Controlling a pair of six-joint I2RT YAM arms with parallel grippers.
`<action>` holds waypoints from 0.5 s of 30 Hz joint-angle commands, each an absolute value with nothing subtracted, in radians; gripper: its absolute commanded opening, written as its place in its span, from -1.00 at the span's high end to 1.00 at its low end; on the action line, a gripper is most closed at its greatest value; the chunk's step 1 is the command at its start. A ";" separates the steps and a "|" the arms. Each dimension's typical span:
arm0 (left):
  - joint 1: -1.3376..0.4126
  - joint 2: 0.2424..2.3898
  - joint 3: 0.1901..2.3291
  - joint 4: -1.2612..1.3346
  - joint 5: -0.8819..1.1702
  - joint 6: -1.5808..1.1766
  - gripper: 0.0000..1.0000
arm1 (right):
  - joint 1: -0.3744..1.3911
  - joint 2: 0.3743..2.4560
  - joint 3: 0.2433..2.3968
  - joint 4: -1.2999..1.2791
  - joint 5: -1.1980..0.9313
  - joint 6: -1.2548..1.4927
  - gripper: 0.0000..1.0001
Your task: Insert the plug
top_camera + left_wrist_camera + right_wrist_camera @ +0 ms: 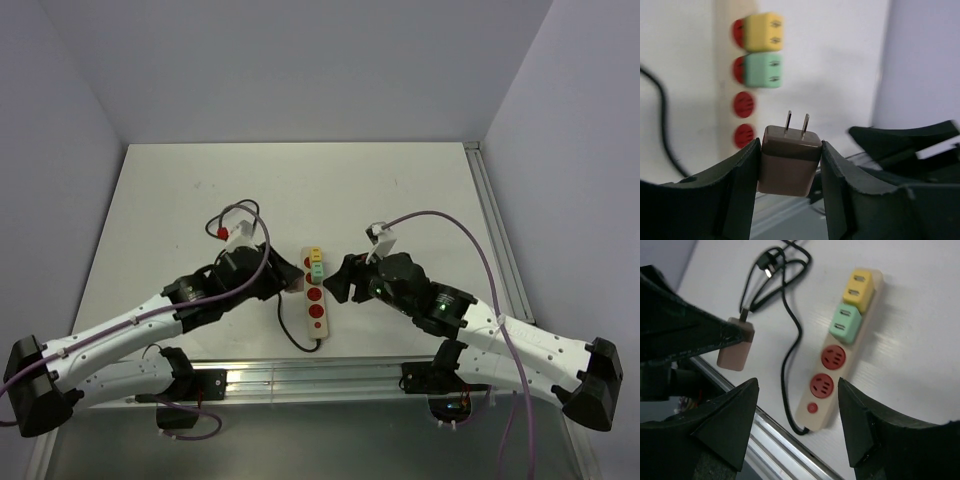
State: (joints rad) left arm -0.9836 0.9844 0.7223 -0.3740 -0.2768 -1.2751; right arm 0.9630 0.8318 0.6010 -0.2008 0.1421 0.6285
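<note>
The left gripper [791, 150] is closed on the plug [790, 165], a brown block pinched on its two flat sides between the dark fingers [742, 185], with its two flat metal prongs sticking out past the fingertips. The plug hangs in the air, clear of the power strip [722, 55], with its prongs pointing towards it. In the right wrist view the plug [735, 351] is off to the left of the power strip [866, 337], apart from it and over the table [300, 180]. The strip is a beige bar lying on the white table. A yellow adapter [860, 285] is plugged in at its far end, and a green adapter [845, 322] sits right next to it. After those come two bare red sockets [833, 357] and a small red button [812, 407] at the near end. No writing can be read on the plug, the strip or the adapters. A black cord [790, 340] leaves the near end of the strip and loops across the table on its left. The right gripper [797, 385] hovers above the strip with its jaws spread wide and nothing between them.
</note>
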 commanded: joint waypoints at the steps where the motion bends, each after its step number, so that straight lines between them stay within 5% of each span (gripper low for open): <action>1: -0.925 0.945 0.790 -0.233 -0.121 -1.296 0.99 | 0.982 0.825 0.617 -0.013 0.133 0.565 -0.41; 15: -0.877 0.888 0.689 -0.081 -0.069 -1.664 0.99 | 1.265 0.888 0.529 0.409 0.540 0.450 -0.28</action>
